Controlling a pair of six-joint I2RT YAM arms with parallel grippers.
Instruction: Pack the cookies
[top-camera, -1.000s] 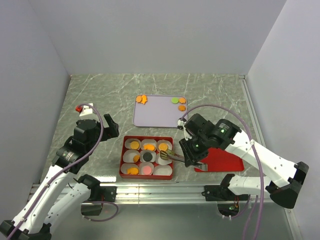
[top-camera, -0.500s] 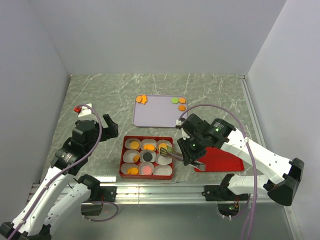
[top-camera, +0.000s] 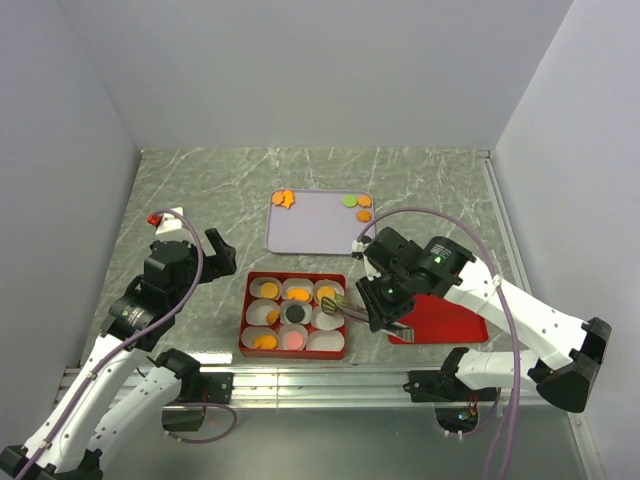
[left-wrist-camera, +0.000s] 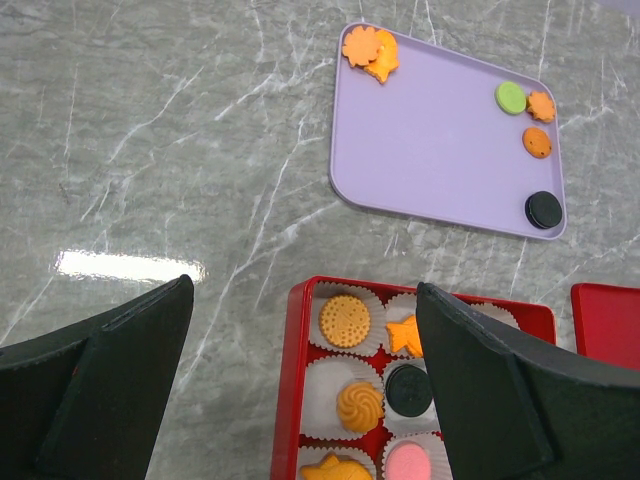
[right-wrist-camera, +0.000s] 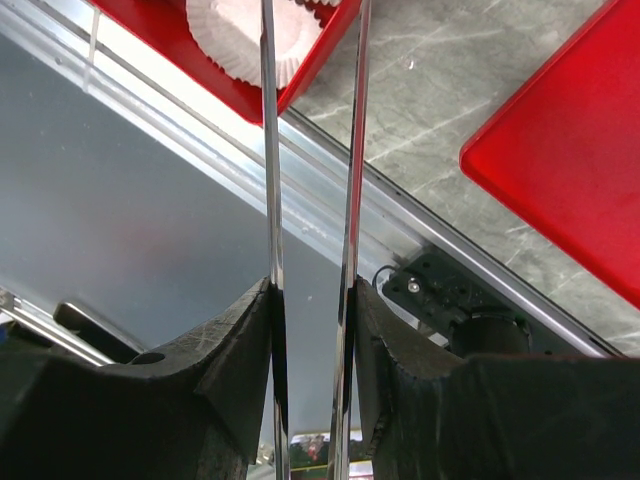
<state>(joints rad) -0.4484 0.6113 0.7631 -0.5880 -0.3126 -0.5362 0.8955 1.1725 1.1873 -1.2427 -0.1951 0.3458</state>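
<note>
Because the cookies (left-wrist-camera: 537, 142) on the purple tray (left-wrist-camera: 440, 130) and in the red box (left-wrist-camera: 293, 400) look light and brittle, the right gripper (right-wrist-camera: 310, 300), clamped on tongs (right-wrist-camera: 268, 150), should nip their rims gently while the left gripper (left-wrist-camera: 305, 290) hangs with jaws spread wide.

A robotics lab test cell. Plain pale grey partition walls (top-camera: 300, 70) box in a grey marble-patterned bench (top-camera: 200, 180) on three sides. Two white-and-black jointed robot arms (top-camera: 130, 330) are bolted to a bare aluminium rail (top-camera: 330, 380) along the near edge and trail loose purple cables (top-camera: 420, 212). Small flat coloured cookies (left-wrist-camera: 511, 97) lie as props on a lilac plastic tray (left-wrist-camera: 440, 150).
</note>
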